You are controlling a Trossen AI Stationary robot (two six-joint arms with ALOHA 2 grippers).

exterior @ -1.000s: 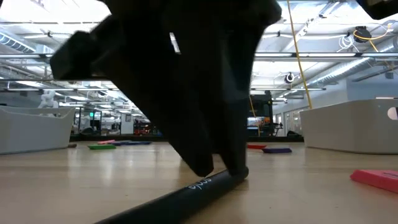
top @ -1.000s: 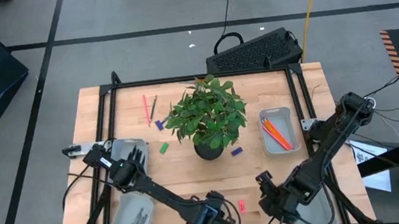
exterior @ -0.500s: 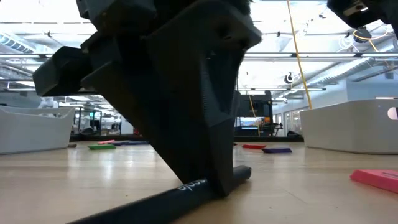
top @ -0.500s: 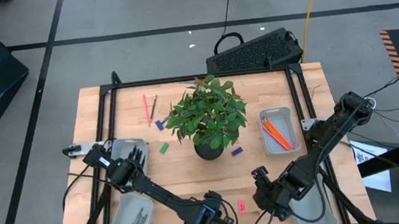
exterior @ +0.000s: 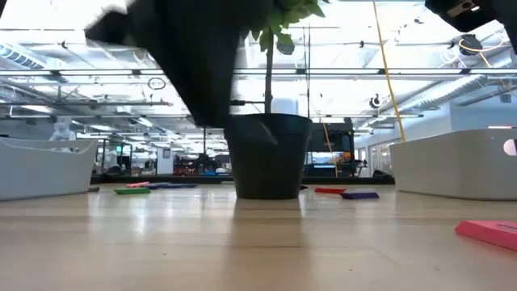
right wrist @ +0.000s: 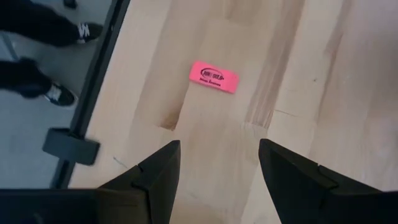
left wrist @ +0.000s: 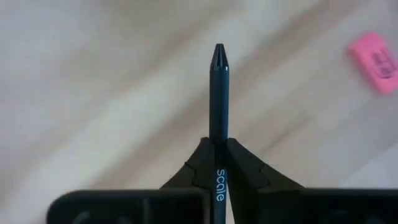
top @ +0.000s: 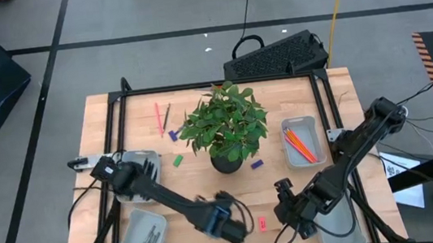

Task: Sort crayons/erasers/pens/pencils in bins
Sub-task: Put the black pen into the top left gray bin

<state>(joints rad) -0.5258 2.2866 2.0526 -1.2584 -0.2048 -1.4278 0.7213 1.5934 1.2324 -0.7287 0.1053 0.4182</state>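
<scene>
My left gripper (top: pixel 228 226) hovers over the near middle of the table, shut on a black pen (left wrist: pixel 218 106). In the low view it is a dark blur (exterior: pixel 186 56) up high. My right gripper (top: pixel 288 229) stands open just to the right, and a pink eraser (right wrist: pixel 213 76) lies flat on the wood ahead of it and between the two grippers (top: pixel 262 223). Orange pencils (top: pixel 299 145) lie in the far right bin (top: pixel 298 122). Two bins sit at the left (top: pixel 140 238), (top: pixel 145 156), and one lies under the right arm (top: pixel 344 223). My left gripper pinches the pen's shaft (left wrist: pixel 219 163) between its two fingertips, at the printed word. The pointed end (left wrist: pixel 219 55) juts out past the fingers. The pen is lifted clear of the table.
A potted plant (top: pixel 225 129) stands mid-table. At the far left lie a red pencil (top: pixel 158 118), a dark stick (top: pixel 166 116), a purple eraser (top: pixel 173 134) and a green eraser (top: pixel 178 161). Another purple eraser (top: pixel 256 164) lies right of the pot. A person's shoes (right wrist: pixel 59 93) show beyond the table edge.
My left gripper has risen from the table with the black pen, which lay on the wood a second ago and is now clear of it. The gripper has drifted a little toward the far left. My right gripper has shifted slightly toward the left.
</scene>
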